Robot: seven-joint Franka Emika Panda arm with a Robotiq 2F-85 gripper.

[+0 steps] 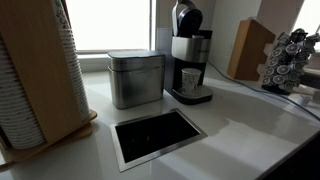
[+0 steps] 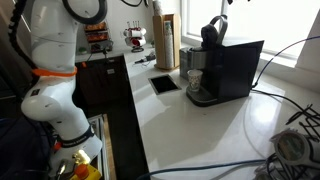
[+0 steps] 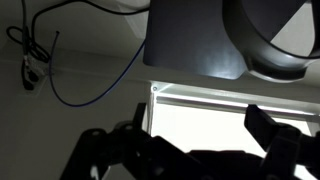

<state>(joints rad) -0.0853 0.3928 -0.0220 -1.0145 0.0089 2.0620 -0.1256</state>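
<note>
On the white bench point(image 1: 250, 120), in both exterior views, a black coffee machine point(image 1: 190, 50) stands near the window. A small cup point(image 1: 190, 78) sits upright on its drip tray, under the spout. Just beside the machine is a square metal tin point(image 1: 135, 78), lid on. In front of the tin a dark rectangular hatch point(image 1: 158, 138) is set flush in the bench top. At one end there is a wooden holder with a tall cup stack point(image 1: 35, 85); at the other, a pod rack point(image 1: 290, 60) and a wooden block point(image 1: 250, 48). The arm point(image 2: 55, 85) rises at the bench's end, well apart from the machine. Its upper links leave the frame at the top edge of the second exterior view. In the wrist view the end effector point(image 3: 195, 130) is a dark silhouette with its fingers point(image 3: 100, 155) spread wide and nothing between them: released, empty. That camera faces a wall with a loose blue cable point(image 3: 80, 104) and a bright panel, not the bench. Judgement: the work is at its very start. Nothing on the bench is gripped, touched or reached for, the cup is in the machine and the tin is shut. Any handling of the cup is wholly undone. Cannot tell whether the cup holds anything.
</note>
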